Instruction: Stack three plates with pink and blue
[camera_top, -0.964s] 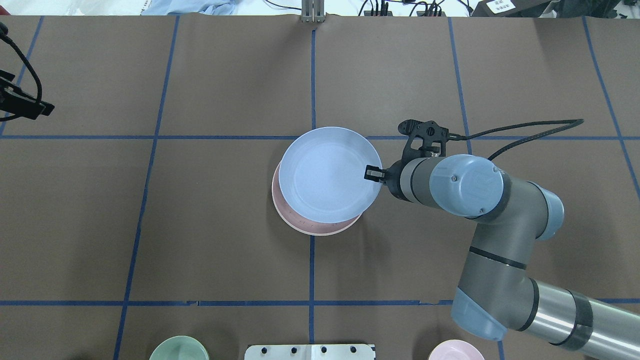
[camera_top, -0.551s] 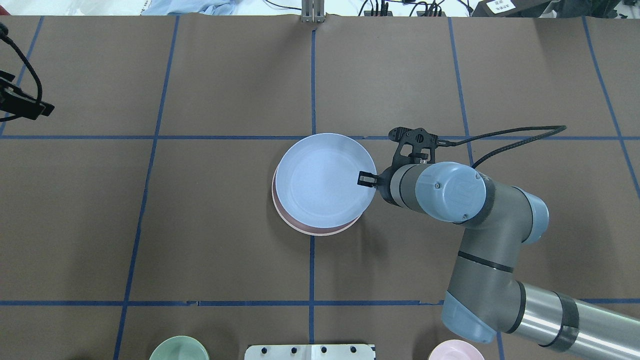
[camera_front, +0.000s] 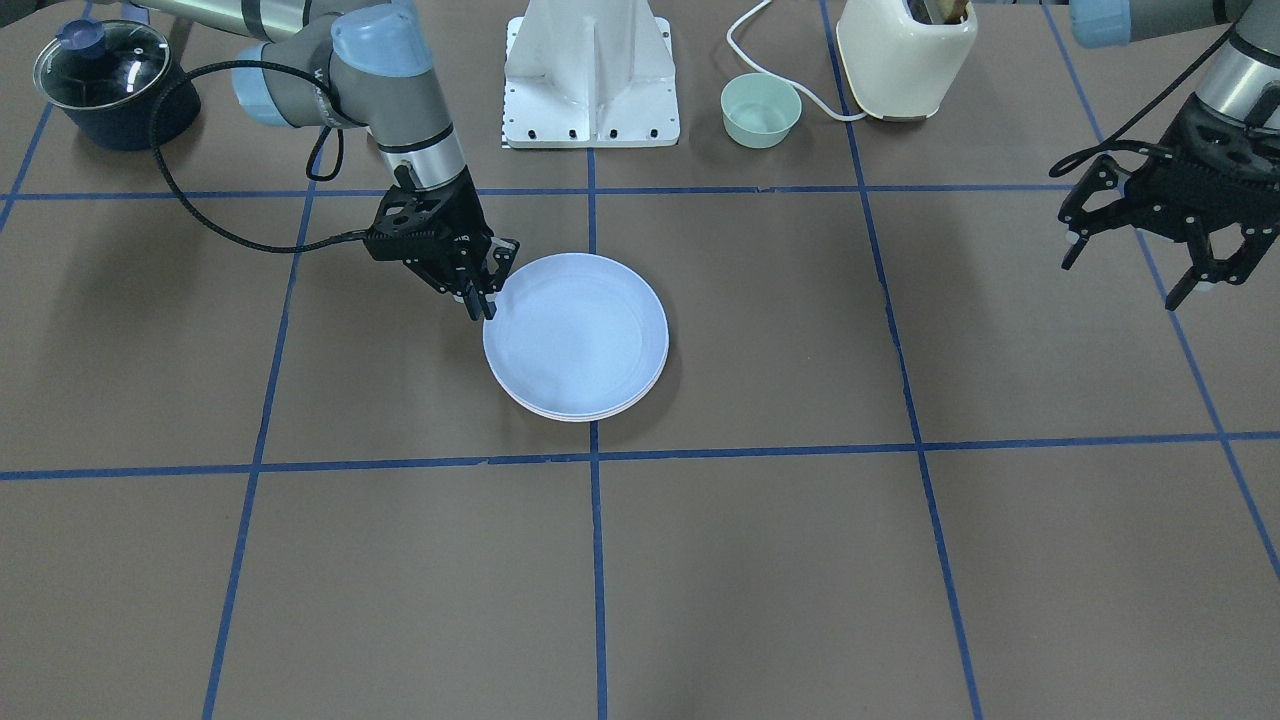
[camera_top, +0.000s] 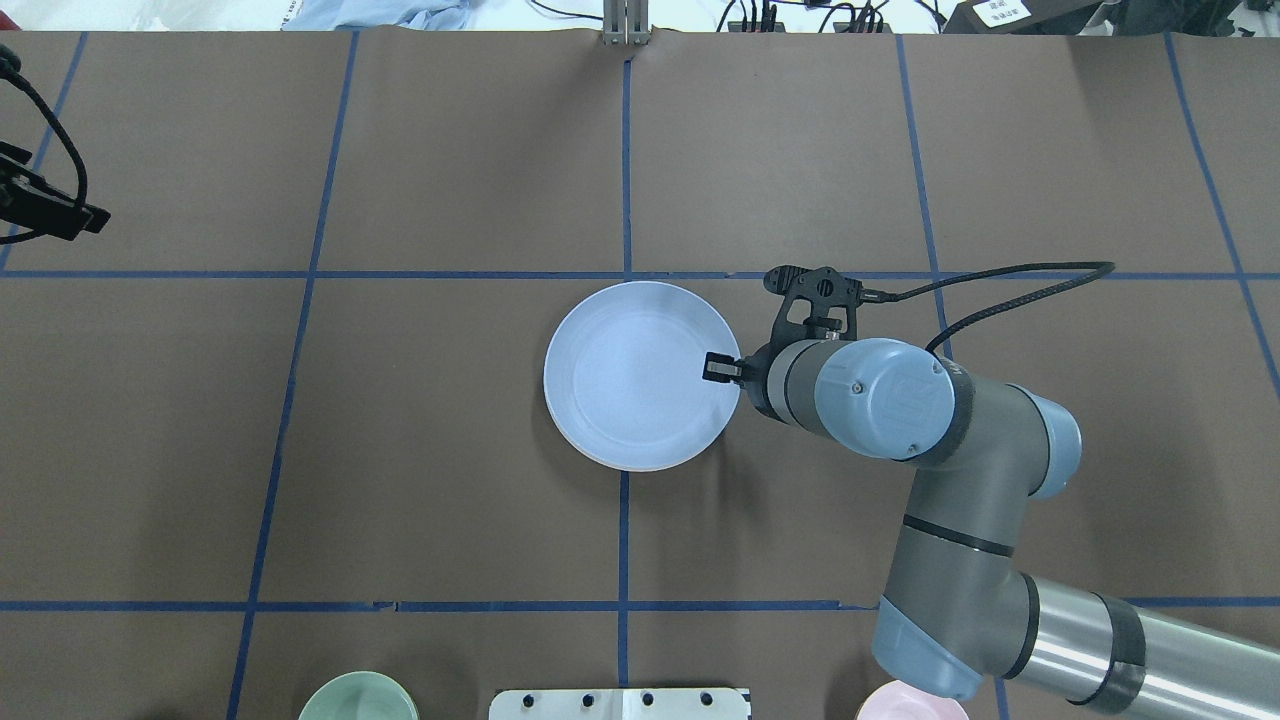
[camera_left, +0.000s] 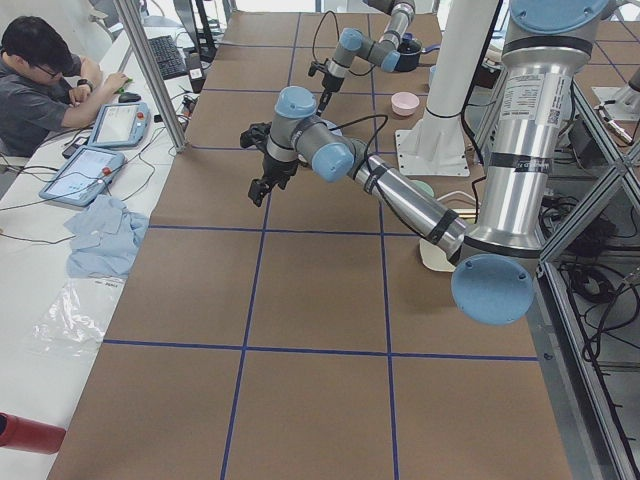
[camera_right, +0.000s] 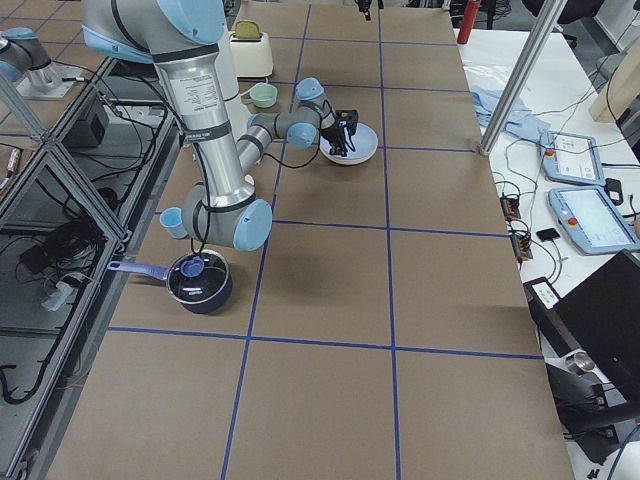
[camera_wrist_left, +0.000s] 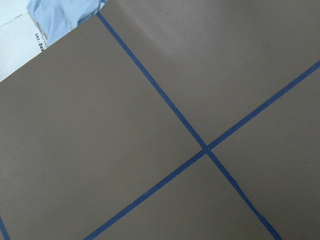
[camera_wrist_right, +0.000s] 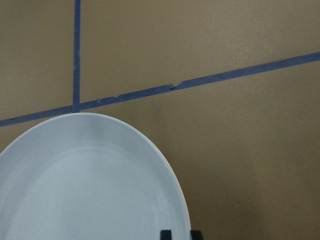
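Overhead exterior view first: clamping the right end effector (camera_top: 713, 368) on the rim of the blue plate (camera_top: 630, 375), at the plate's right-hand edge, fingertips closed on either side of that rim in the right wrist view. Resting that plate flat on top of a stack at the middle of the desk (camera_top: 400, 450), just beside a crossing of blue tape lines (camera_top: 623, 540). Showing only thin pale rims of the lower plates (camera_front: 585, 416) under its near edge in the exterior front-facing view; telling pink from cream there not possible. Hanging the left end effector (camera_front: 1125, 275) well apart from the stack, above bare desk, fingers spread wide with nothing between them. Looking down from the left wrist camera on more tape and a corner of blue cloth (camera_wrist_left: 60, 20). Standing along the robot's edge of the desk: green bowl (camera_front: 761, 109), pink bowl (camera_top: 910, 702), white mounting plate (camera_front: 590, 75), cream toaster (camera_front: 905, 50), lidded dark pot (camera_front: 105, 80).
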